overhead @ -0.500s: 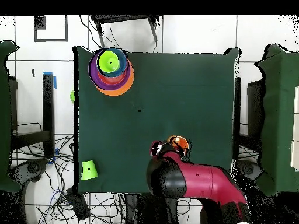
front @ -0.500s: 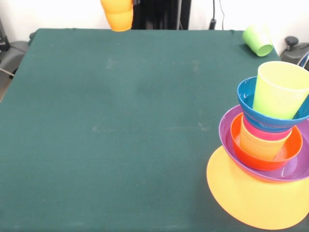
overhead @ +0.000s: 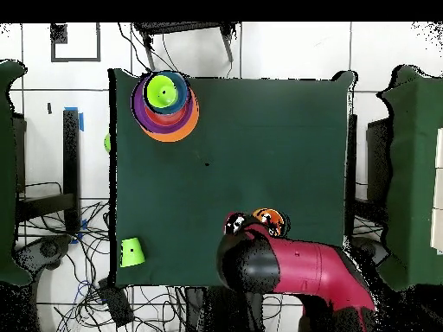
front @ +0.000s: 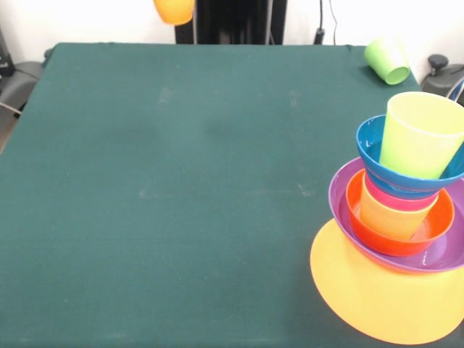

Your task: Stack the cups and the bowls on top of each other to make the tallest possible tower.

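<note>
Orange cup (front: 174,10) is hanging at the front view's top edge; the tower (front: 399,239) is standing at the table (front: 181,181) edge. Overhead: arm (overhead: 294,277) is covering the fingers (grip: cannot tell); a green cup (overhead: 131,252) is lying apart.

The tower (front: 399,239) stands at the table's (front: 181,181) corner, a tipped cup (front: 388,60) apparently lying well behind it.
</note>
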